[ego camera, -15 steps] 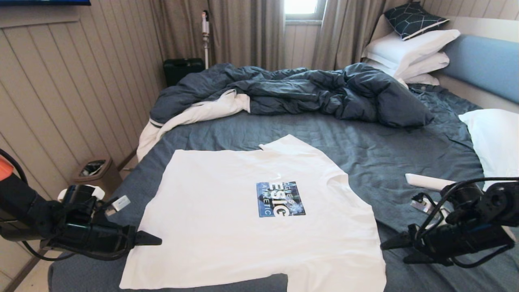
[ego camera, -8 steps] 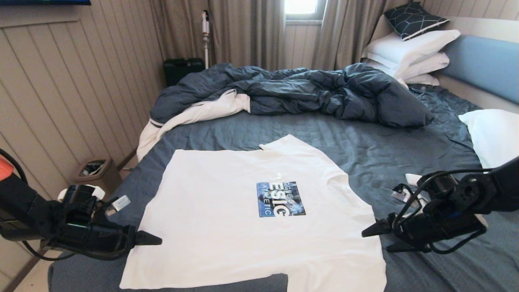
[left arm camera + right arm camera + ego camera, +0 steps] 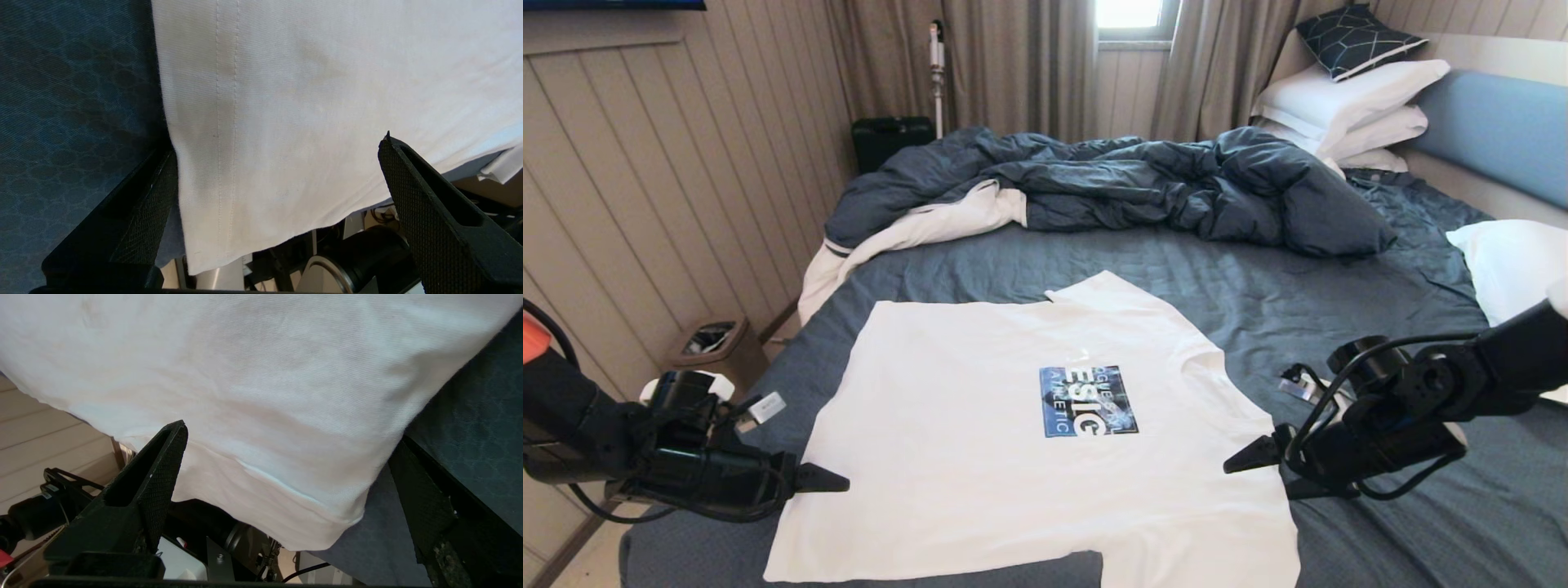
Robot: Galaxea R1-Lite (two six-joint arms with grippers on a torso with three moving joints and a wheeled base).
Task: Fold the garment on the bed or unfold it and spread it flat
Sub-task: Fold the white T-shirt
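While it lies spread flat near the foot of the bed (image 3: 1258, 294), the garment (image 3: 980, 441) shows smooth white cotton with a rectangular blue-and-black chest print (image 3: 1088, 401). The wrist views alone reveal its double-stitched hem and the sheet's honeycomb weave. The left gripper (image 3: 837, 482) waits at the shirt's left edge, jaws spread wide. The right gripper (image 3: 1254, 469), also wide open, has swung inward to the right edge since a second ago.

Premises are presenting as a bedroom: bed (image 3: 1258, 302) carrying rumpled duvet (image 3: 1111, 184), stacked pillows (image 3: 1347, 102) beside its headboard (image 3: 1499, 131), curtains (image 3: 1013, 65) hanging beyond it.
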